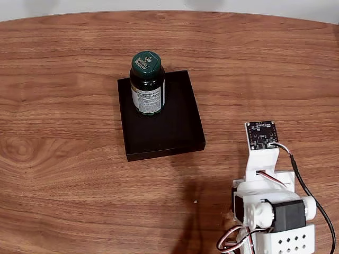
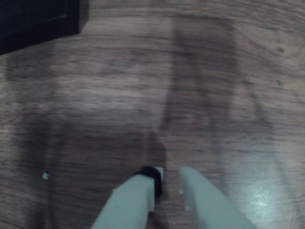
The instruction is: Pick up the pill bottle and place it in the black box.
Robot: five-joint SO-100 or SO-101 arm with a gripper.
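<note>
The pill bottle (image 1: 147, 83), dark green with a green cap and white label, stands upright inside the black box (image 1: 169, 127), near its far left corner. In the fixed view my arm (image 1: 267, 206) is folded at the lower right, well clear of the box. In the wrist view my gripper (image 2: 171, 174) hangs over bare wood at the bottom edge. Its jaws are nearly together with only a thin gap and nothing between them. A corner of the black box (image 2: 33, 19) shows at the top left of that view.
The wooden table (image 1: 63, 174) spreads around the box on all sides. A small circuit board (image 1: 261, 135) sits atop the arm, with cables (image 1: 307, 190) trailing along its right side. A tiny pale speck (image 2: 45, 176) lies on the wood.
</note>
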